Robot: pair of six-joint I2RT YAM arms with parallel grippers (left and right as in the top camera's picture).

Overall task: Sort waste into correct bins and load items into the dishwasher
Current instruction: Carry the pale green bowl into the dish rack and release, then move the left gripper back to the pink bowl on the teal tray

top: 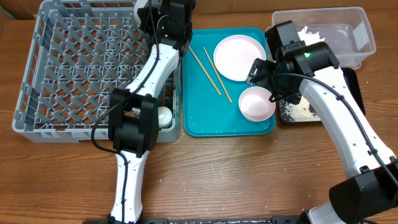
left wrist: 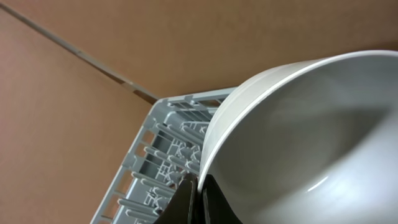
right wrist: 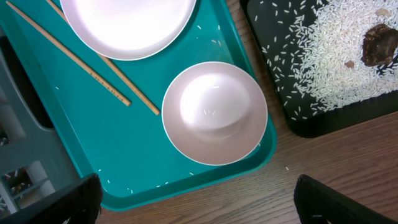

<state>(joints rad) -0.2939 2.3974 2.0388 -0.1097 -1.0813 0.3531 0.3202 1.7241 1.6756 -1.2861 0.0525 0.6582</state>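
Dishes are sitting on a teal tray [top: 199, 118] in the middle of the wooden table [top: 249, 180] in the view from above. The plate [top: 239, 57] is lying at the far end of the tray. The chopsticks [top: 211, 70] are lying just to its left, and a bowl [top: 257, 104] is sitting at the near right corner. The grey dish rack [top: 68, 74] is standing just beside the tray on the left, and a small white cup [top: 163, 115] is sitting in its near right corner. The left arm [top: 152, 71] is reaching across the rack to its far right corner. The right arm [top: 336, 106] is bending over the bowl. The black tray [top: 298, 121] is lying to the right of the teal tray. The clear tub [top: 364, 31] is standing behind it with a white napkin [top: 309, 31] inside.

In the left wrist view, the left gripper [left wrist: 198, 196] is pinching the rim of a second bowl [left wrist: 311, 137]. Its fingers are squeezing tight on the rim. This bowl is tipping on its side above a corner of the rack.

In the right wrist view, the right gripper [right wrist: 196, 193] is hanging over the right edge of the teal tray, close to the bowl. Its fingers are spreading wide and holding nothing. Rice grains [right wrist: 336, 56] are lying all over the black tray, and a brown lump [right wrist: 378, 42] is sitting among them.
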